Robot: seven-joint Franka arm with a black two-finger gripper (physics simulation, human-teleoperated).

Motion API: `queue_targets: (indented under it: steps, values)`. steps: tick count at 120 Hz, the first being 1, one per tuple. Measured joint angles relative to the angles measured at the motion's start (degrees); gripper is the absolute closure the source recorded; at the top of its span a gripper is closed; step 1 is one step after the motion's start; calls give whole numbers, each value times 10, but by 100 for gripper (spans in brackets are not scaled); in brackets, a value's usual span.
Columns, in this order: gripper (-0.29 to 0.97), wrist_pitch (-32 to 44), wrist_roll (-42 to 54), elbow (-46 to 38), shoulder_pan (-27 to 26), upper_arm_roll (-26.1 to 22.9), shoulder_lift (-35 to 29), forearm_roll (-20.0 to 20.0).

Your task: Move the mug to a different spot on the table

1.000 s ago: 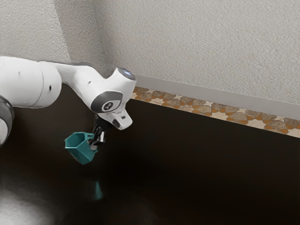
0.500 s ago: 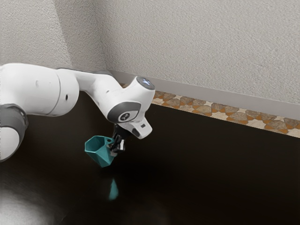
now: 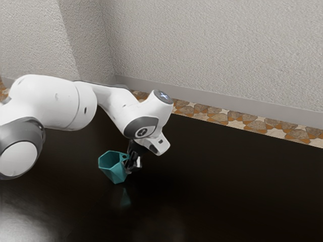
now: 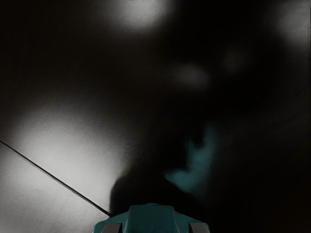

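Mug on the move, sinking toward a new spot!
The tool (image 3: pixel 132 162) is clamped on the teal mug (image 3: pixel 113 167). Over the last second it carries it toward the exterior view's right and lower. The mug hangs tilted just above the bench (image 3: pixel 227 191), clear of its back edge; set-down looks close.
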Motion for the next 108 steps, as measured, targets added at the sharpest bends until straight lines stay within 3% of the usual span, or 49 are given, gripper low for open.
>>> queue_targets:
  steps: [52, 96, 108]
  values:
    - [15, 3, 1, 16, 2, 0, 14, -34]
    - [5, 9, 1, 36, -9, -3, 3, -89]
    - [4, 10, 1, 48, -6, -13, -27, -127]
